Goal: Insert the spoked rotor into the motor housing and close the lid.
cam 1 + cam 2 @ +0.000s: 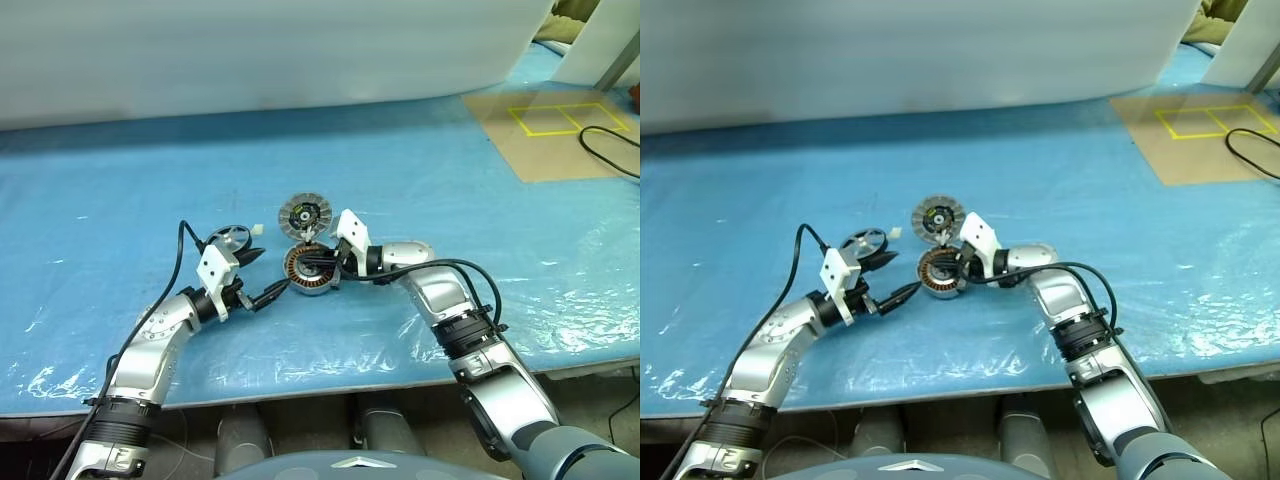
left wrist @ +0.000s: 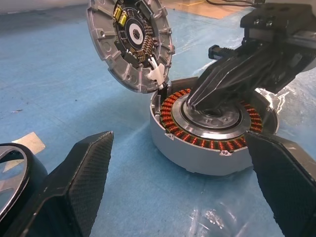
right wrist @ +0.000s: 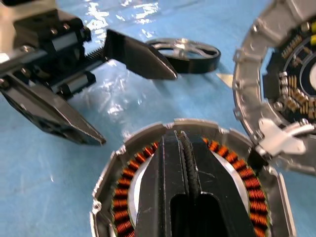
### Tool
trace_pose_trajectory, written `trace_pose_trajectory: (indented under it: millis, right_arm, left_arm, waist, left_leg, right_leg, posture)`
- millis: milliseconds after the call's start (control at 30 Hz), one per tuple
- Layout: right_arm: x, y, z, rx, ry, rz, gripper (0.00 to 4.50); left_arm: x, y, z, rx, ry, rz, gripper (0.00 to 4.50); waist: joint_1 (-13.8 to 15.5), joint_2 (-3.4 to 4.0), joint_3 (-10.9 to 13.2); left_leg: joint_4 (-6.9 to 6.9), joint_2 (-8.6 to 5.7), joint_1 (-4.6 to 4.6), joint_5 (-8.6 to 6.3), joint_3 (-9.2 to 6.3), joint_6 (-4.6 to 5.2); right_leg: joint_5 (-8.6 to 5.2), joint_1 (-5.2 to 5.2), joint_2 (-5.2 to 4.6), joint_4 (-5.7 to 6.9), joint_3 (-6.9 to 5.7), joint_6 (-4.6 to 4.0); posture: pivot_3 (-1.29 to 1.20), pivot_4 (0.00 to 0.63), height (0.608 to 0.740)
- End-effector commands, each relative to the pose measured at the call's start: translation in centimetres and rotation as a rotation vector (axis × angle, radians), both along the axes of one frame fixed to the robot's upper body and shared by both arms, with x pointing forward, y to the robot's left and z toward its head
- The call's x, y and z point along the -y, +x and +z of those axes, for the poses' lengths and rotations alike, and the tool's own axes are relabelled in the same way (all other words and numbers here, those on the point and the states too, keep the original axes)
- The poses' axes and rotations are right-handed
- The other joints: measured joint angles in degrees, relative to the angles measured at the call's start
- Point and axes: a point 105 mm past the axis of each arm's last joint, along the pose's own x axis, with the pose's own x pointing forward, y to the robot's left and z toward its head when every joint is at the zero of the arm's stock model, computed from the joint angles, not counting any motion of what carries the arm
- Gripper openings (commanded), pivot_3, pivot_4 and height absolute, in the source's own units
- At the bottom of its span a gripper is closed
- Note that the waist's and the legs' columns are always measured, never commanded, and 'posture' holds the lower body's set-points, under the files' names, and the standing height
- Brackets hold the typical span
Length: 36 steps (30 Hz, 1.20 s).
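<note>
Near the centre of the head view, on the blue-covered worktop (image 1: 420,180): the motor housing (image 1: 308,271), open side up, copper windings showing round its hub; just above it in the frame, the lid (image 1: 304,214), tilted up with its finned, dark-centred face toward the camera, lower rim touching or nearly touching the housing's edge; a small white clip at that meeting point in the wrist views; left of centre, flat on the worktop, the spoked rotor (image 1: 230,240), apart from the housing and not yet inserted

Right pincer (image 1: 322,266) shut tight, fingers pressed together with nothing between them, tips resting on or just over the housing's central hub; whether pressing down or merely hovering, cannot tell

Left pincer (image 1: 264,275) spread wide, empty, level, one finger beside the rotor and the other toward the housing's left side; holding nothing

Risks from here, as a judgement: shut fingers over the hub blocking the very seat meant for the rotor, so no insertion until withdrawn; a sideways drag while leaving could nudge the shallow can across the slippery film, or scrape the windings; the leaning lid, barely propped, could topple onto the open housing at a knock, closing it before the rotor is in; the wide left fingers straddling both parts could clip the rotor's rim and push it away
</note>
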Motion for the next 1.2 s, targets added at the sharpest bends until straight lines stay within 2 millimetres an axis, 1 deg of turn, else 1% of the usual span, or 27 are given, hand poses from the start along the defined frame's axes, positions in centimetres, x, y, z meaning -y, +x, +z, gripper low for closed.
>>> trace_pose_trajectory:
  millis: [33, 233, 367, 467, 533, 567, 600, 700, 733, 800, 867, 967, 1033, 1200]
  right_arm:
    - [-0.1, -0.2, 0.8, 0.037, -0.028, 0.023, 0.02]
    - [1.2, -0.1, -1.4, 0.054, -0.186, 0.031, 0.02]
    - [1.4, 0.0, -2.1, 0.057, -0.223, 0.019, 0.02]
    - [1.2, -0.3, -2.4, 0.055, -0.232, 0.037, 0.02]
    - [1.4, -0.5, -2.9, 0.066, -0.274, 0.051, 0.02]
    - [1.4, -0.4, -2.9, 0.071, -0.271, 0.049, 0.02]
    - [1.1, -0.4, -2.4, 0.055, -0.231, 0.042, 0.02]
    - [-0.5, -0.4, 0.9, -0.038, 0.009, 0.018, 0.02]
    - [-0.7, -0.4, 1.6, -0.056, 0.052, 0.015, 0.02]
    - [-0.8, -0.1, 2.3, -0.072, 0.098, 0.0, 0.02]
    - [-0.7, 0.1, 2.3, -0.07, 0.094, -0.012, 0.02]
    - [-0.2, 0.4, 1.4, -0.033, 0.033, -0.024, 0.02]
    - [-0.1, 0.4, 1.3, -0.032, 0.033, -0.028, 0.02]
    - [0.2, 0.4, 0.1, 0.029, -0.064, -0.016, 0.02]
  left_arm:
    - [0.0, 0.0, 0.7, 0.031, -0.003, -0.006, 4.5]
    - [0.1, 0.0, 0.7, 0.033, -0.002, -0.003, 4.5]
    - [0.1, 0.0, 0.7, 0.034, -0.002, -0.002, 4.5]
    - [0.1, 0.0, 0.7, 0.034, -0.002, -0.002, 4.5]
    - [0.1, 0.0, 0.6, 0.034, -0.002, -0.003, 4.5]
    - [0.1, 0.0, 0.6, 0.034, -0.002, -0.003, 4.5]
    - [0.1, 0.0, 0.6, 0.034, -0.002, -0.003, 4.5]
    - [0.2, 0.0, 0.5, 0.032, 0.003, -0.007, 4.5]
    - [0.2, 0.0, 0.5, 0.031, 0.004, -0.009, 4.5]
    - [0.2, 0.1, 0.5, 0.031, 0.004, -0.011, 4.5]
    - [0.2, 0.1, 0.5, 0.032, 0.003, -0.011, 4.5]
    - [0.2, 0.2, 0.5, 0.033, 0.003, -0.012, 4.5]
    - [0.2, 0.2, 0.6, 0.033, 0.002, -0.011, 4.5]
    - [0.3, 0.1, 0.6, 0.033, 0.001, -0.013, 4.5]
  waist:
    - [0.04, 0.0, 0.0]
    - [0.04, 0.0, 0.0]
    - [0.05, -0.01, 0.0]
    - [0.04, -0.01, 0.0]
    - [0.04, -0.01, 0.0]
    - [0.05, -0.01, -0.01]
    - [0.06, -0.01, -0.01]
    - [-0.06, -0.01, -0.01]
    - [-0.1, 0.0, 0.0]
    - [-0.05, 0.01, 0.01]
    - [0.05, 0.01, 0.01]
    - [0.19, 0.0, 0.01]
    - [0.15, 0.0, 0.01]
    - [0.07, 0.0, 0.01]
  left_leg:
    - [0.0, 0.0, 0.0, 0.0, 0.0, 0.0]
    - [0.01, -0.01, -0.03, 0.0, 0.01, -0.01]
    - [0.01, -0.02, -0.01, 0.0, 0.01, -0.01]
    - [0.02, -0.02, 0.03, 0.0, 0.01, -0.01]
    - [0.02, -0.02, 0.04, 0.0, 0.01, 0.0]
    - [0.02, -0.02, 0.05, 0.0, 0.01, 0.0]
    - [0.02, -0.02, 0.06, 0.0, 0.01, 0.0]
    - [0.02, -0.01, 0.07, 0.0, 0.01, 0.0]
    - [0.02, 0.01, 0.06, 0.0, 0.01, 0.0]
    - [0.02, 0.01, -0.03, 0.0, 0.0, 0.0]
    - [0.02, 0.0, 0.0, 0.01, 0.0, 0.0]
    - [0.03, -0.02, 0.01, 0.01, -0.01, 0.0]
    - [0.02, -0.01, 0.0, 0.01, -0.01, -0.01]
    - [0.02, -0.01, -0.01, 0.0, -0.01, -0.01]
  right_leg:
    - [0.0, 0.01, 0.0, 0.0, 0.0, 0.0]
    - [0.0, 0.03, 0.0, 0.02, 0.0, 0.0]
    - [0.0, 0.08, -0.01, 0.02, 0.0, 0.0]
    - [0.0, 0.11, 0.0, 0.04, 0.01, 0.0]
    - [0.0, 0.12, 0.0, 0.05, 0.01, 0.0]
    - [0.0, 0.13, 0.0, 0.05, 0.01, 0.0]
    - [0.0, 0.15, -0.01, 0.04, 0.01, 0.0]
    - [0.0, 0.15, 0.0, 0.05, 0.01, 0.0]
    - [0.0, 0.12, 0.0, 0.05, 0.01, 0.0]
    - [0.0, 0.01, 0.0, 0.07, 0.01, 0.0]
    - [0.01, 0.0, 0.0, 0.04, 0.0, 0.0]
    - [0.01, 0.01, -0.01, 0.01, 0.0, 0.0]
    - [0.01, 0.01, 0.0, 0.02, 0.0, 0.0]
    - [0.01, 0.01, 0.0, 0.03, 0.0, 0.0]
  posture:
    - [0.0, 0.15, 0.74]
    - [0.0, 0.15, 0.74]
    - [0.0, 0.15, 0.74]
    - [0.0, 0.15, 0.74]
    - [0.0, 0.15, 0.74]
    - [0.0, 0.15, 0.74]
    - [0.0, 0.15, 0.74]
    - [0.0, 0.15, 0.74]
    - [0.0, 0.15, 0.74]
    - [0.0, 0.15, 0.74]
    - [0.0, 0.15, 0.74]
    - [0.0, 0.15, 0.74]
    - [0.0, 0.15, 0.74]
    - [0.0, 0.15, 0.74]
